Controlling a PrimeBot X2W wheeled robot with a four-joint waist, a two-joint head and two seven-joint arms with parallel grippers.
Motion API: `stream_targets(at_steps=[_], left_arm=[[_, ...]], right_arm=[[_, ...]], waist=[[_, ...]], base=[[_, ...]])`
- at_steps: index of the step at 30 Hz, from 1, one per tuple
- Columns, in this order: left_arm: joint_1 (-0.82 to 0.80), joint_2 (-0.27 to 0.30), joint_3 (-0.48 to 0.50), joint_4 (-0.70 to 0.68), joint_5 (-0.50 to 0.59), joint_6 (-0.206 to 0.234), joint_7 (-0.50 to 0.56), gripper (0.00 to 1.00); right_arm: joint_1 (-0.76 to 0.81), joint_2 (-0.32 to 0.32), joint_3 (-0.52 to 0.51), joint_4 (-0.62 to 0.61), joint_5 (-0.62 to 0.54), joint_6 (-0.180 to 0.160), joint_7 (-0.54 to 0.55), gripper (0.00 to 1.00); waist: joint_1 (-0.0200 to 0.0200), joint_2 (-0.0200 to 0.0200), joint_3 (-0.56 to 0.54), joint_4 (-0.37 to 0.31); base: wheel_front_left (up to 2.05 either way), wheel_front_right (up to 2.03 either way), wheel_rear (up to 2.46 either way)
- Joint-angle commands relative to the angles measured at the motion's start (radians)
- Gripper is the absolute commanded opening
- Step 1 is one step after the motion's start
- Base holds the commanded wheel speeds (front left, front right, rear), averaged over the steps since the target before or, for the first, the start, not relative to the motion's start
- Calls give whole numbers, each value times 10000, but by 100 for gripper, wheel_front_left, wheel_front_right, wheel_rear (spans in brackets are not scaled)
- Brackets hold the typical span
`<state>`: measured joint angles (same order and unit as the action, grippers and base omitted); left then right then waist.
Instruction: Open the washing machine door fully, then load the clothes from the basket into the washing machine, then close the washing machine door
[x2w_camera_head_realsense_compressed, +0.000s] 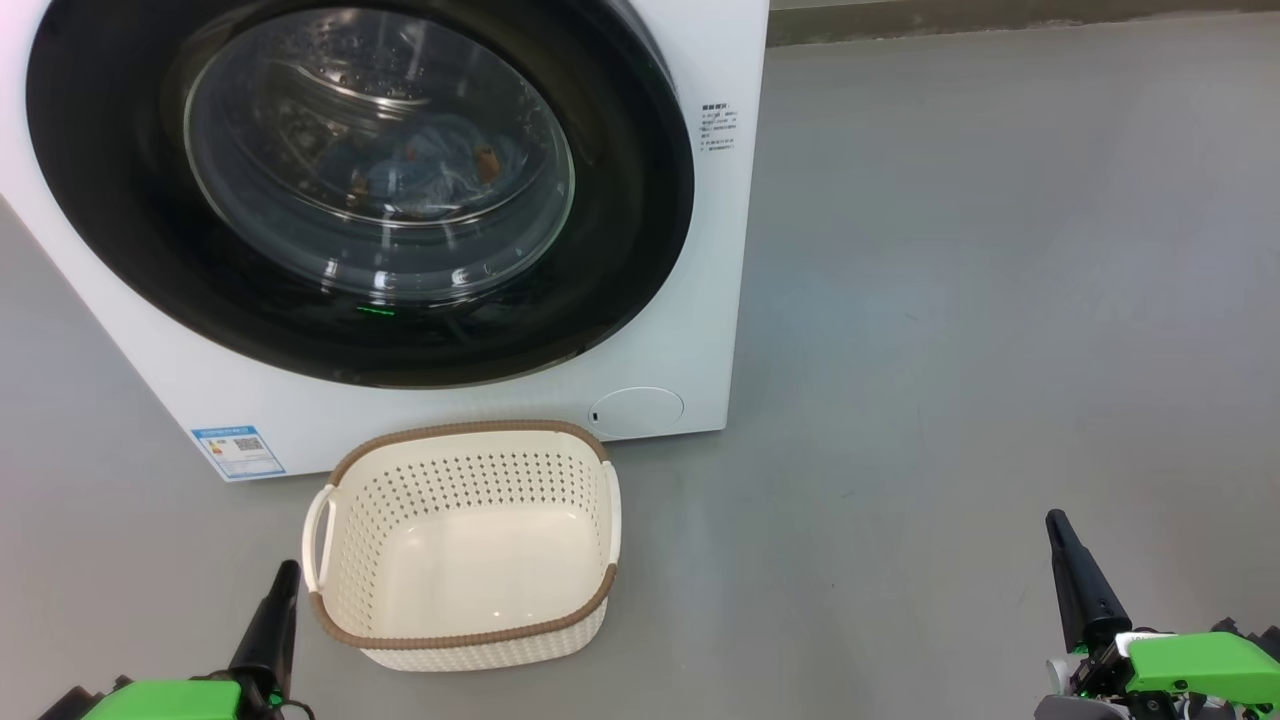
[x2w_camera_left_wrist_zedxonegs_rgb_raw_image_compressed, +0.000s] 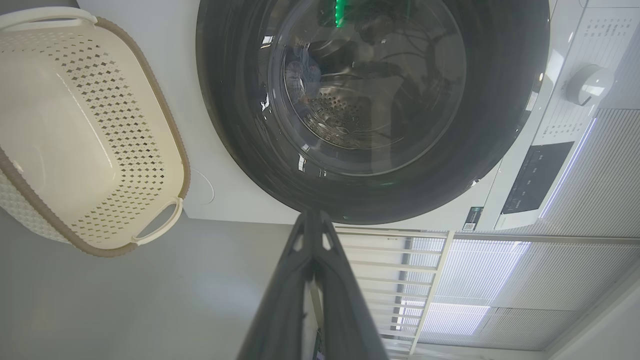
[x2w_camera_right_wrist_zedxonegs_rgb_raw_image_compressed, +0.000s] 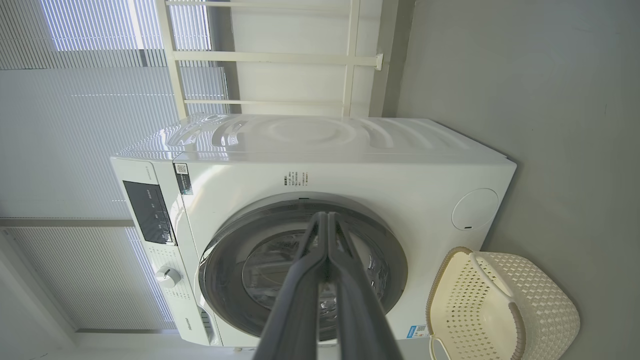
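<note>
Left claw (x2w_camera_head_realsense_compressed: 287, 575): together, empty
Right claw (x2w_camera_head_realsense_compressed: 1057, 525): together, empty
Basket (x2w_camera_head_realsense_compressed: 480, 655): empty, on floor (x2w_camera_head_realsense_compressed: 950, 300)
Washing machine door (x2w_camera_head_realsense_compressed: 630, 200): shut, clothes (x2w_camera_head_realsense_compressed: 440, 165) inside

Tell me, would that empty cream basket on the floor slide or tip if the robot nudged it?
Probably light: the basket is empty, thin perforated plastic. It would likely slide rather than tip, since it sits low and wide on the smooth grey floor. Its walls look stiff, though they might flex if squeezed.
</note>
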<state>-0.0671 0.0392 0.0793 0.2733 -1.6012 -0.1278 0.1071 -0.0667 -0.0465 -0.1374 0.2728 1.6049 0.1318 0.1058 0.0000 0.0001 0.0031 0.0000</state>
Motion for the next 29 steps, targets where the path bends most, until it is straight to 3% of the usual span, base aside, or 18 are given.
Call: stream_targets(at_steps=[1, 29], left_arm=[[-409, 110, 346, -284, -74, -29, 62, 0], [-409, 110, 345, -284, -74, -29, 61, 0]], right_arm=[[-412, -37, 235, -280, 37, -11, 75, 0], [-412, -37, 236, -280, 38, -11, 74, 0]], waist=[[0, -1, 0, 0], [0, -1, 0, 0]], base=[[0, 0, 0], [0, 0, 0]])
